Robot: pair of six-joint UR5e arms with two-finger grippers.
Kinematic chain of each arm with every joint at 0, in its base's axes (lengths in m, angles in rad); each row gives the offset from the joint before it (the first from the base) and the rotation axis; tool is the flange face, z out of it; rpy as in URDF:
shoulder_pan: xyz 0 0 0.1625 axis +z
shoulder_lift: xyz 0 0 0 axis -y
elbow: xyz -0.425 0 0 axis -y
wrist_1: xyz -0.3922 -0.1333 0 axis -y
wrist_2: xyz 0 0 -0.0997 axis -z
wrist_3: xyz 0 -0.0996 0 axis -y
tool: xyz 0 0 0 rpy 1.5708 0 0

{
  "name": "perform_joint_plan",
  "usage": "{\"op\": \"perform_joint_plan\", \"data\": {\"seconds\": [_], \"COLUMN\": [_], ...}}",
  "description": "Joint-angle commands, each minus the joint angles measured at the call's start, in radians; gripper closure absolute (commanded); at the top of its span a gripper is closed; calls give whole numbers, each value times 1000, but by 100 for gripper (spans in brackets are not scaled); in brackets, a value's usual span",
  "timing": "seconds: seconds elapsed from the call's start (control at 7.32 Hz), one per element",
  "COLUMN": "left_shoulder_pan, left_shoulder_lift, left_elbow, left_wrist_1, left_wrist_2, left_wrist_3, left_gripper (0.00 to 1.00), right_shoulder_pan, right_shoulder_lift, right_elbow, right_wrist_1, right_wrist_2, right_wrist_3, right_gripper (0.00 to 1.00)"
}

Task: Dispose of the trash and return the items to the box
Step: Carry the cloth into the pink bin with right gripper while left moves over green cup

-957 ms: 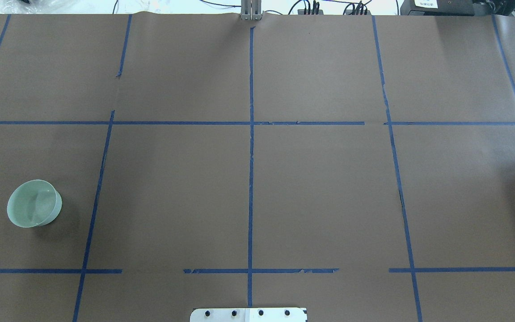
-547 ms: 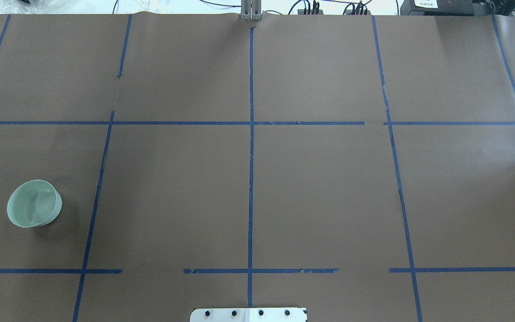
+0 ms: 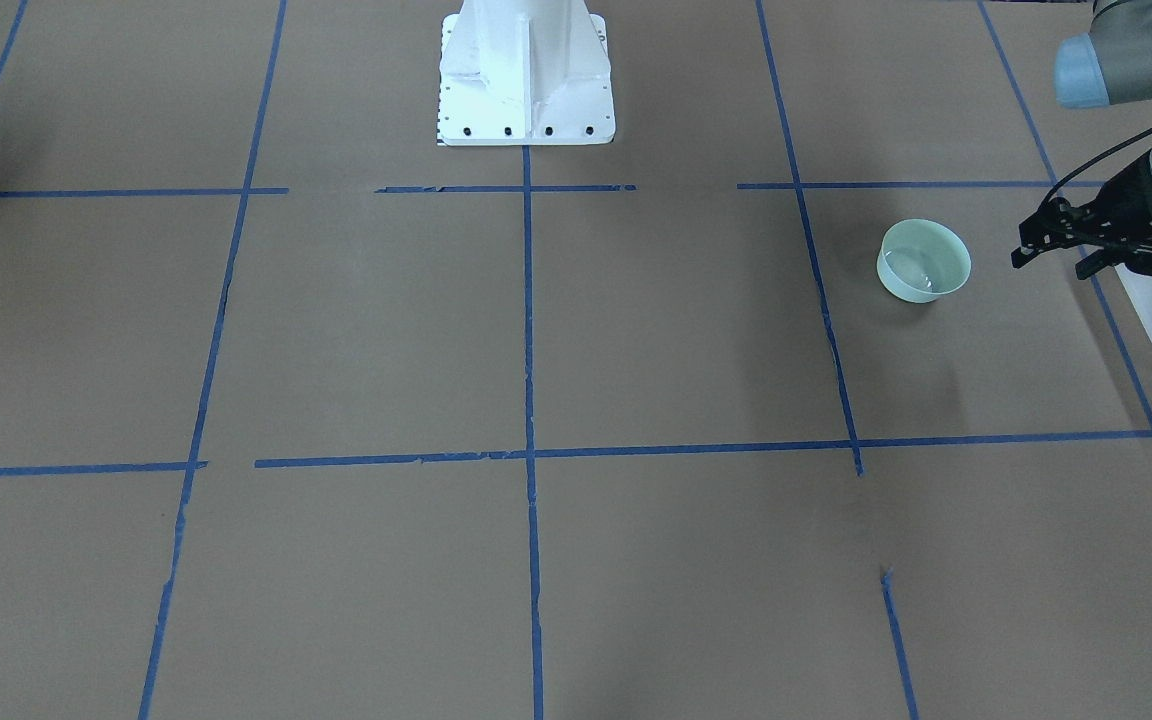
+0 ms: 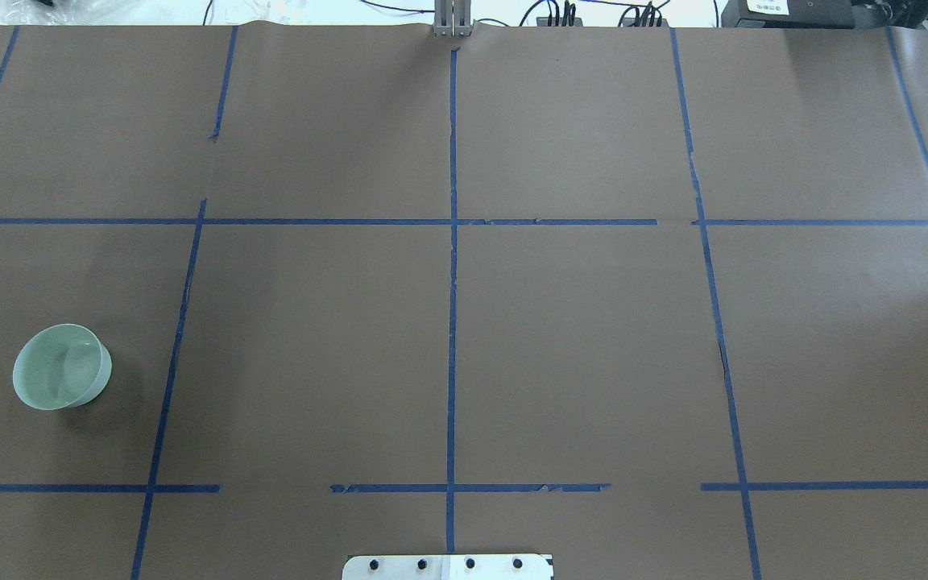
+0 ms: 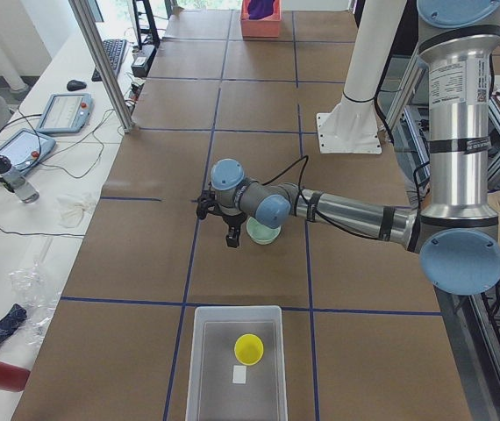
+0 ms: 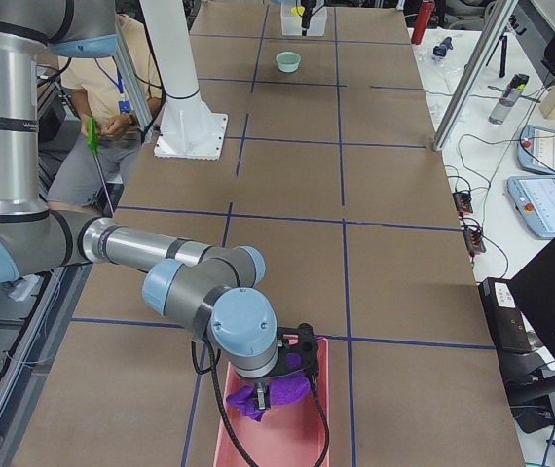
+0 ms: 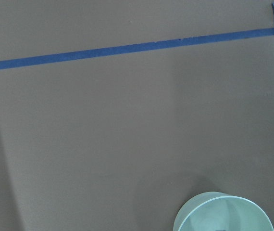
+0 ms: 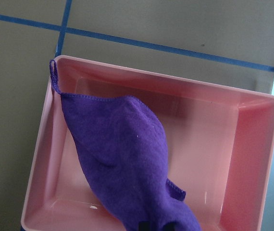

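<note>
1. The pale mint-green round bowl [image 3: 924, 262] sits upright on the brown paper-covered table [image 4: 577, 338], on the robot's left side; it is outside the translucent frosted-white rectangular plastic bin [image 5: 199, 368], which lies at that end of the table.
2. The small yellow plastic tumbler cup [image 5: 249, 348] stands inside the bin, mouth up.
3. The left gripper [image 3: 1051, 262] hangs above the table near the bowl, not touching it; its fingers are spread apart with nothing between them.
4. The right gripper [image 6: 276, 389] is at the opposite end, over a pink rectangular plastic tray [image 8: 252, 159]; it appears clenched on a purple cloth [image 8: 122, 159], whose looped corner reaches the tray's corner.
</note>
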Motion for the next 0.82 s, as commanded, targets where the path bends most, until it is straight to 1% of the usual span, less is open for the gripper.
{"op": "perform_joint_plan", "data": {"seconds": [0.0, 0.14, 0.27, 0.41, 0.55, 0.68], "left_shoulder_pan": [102, 189, 257, 300, 305, 306], "left_shoulder_lift": [10, 17, 21, 36, 78, 96], "left_elbow": [-4, -7, -5, -5, 2, 34], "left_wrist_1": [0, -3, -32, -69, -140, -219], "left_wrist_2": [38, 102, 131, 169, 171, 171], "left_wrist_3": [-19, -73, -140, -194, -201, -204], "left_gripper": [11, 9, 7, 6, 6, 6], "right_shoulder_pan": [-49, -84, -120, -138, -142, -143], "right_shoulder_lift": [-5, -5, -3, -3, -6, -8], "right_elbow": [-64, -59, -53, -55, -56, -56], "right_wrist_1": [146, 162, 191, 252, 268, 270], "right_wrist_2": [12, 45, 88, 89, 89, 90], "right_wrist_3": [78, 91, 156, 221, 235, 235], "right_gripper": [0, 0, 0, 0, 0, 0]}}
